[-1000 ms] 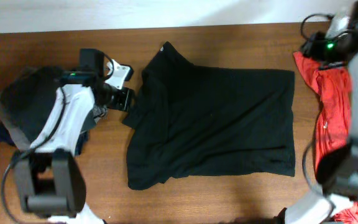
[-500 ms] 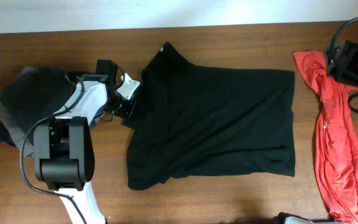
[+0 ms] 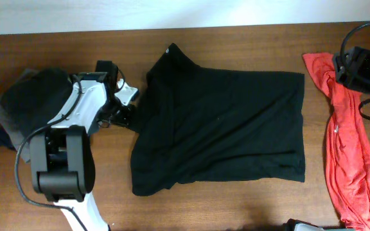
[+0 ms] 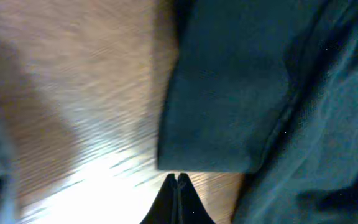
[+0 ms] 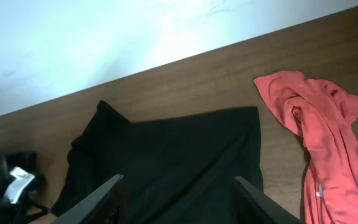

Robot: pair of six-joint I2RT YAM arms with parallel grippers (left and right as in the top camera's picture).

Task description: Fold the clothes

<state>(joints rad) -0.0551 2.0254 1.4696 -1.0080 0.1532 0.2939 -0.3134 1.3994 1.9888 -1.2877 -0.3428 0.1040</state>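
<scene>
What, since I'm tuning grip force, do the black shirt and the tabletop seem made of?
Black shirt: thin, soft matte fabric, probably knit; it lies limp with creases. Tabletop: wood or wood-look laminate, with brown grain and a slight sheen.

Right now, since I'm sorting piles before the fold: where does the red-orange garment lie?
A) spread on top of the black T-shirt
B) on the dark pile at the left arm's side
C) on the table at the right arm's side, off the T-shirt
C: the red-orange garment lies on the table at the right arm's side, with wood showing between it and the black T-shirt.
</scene>
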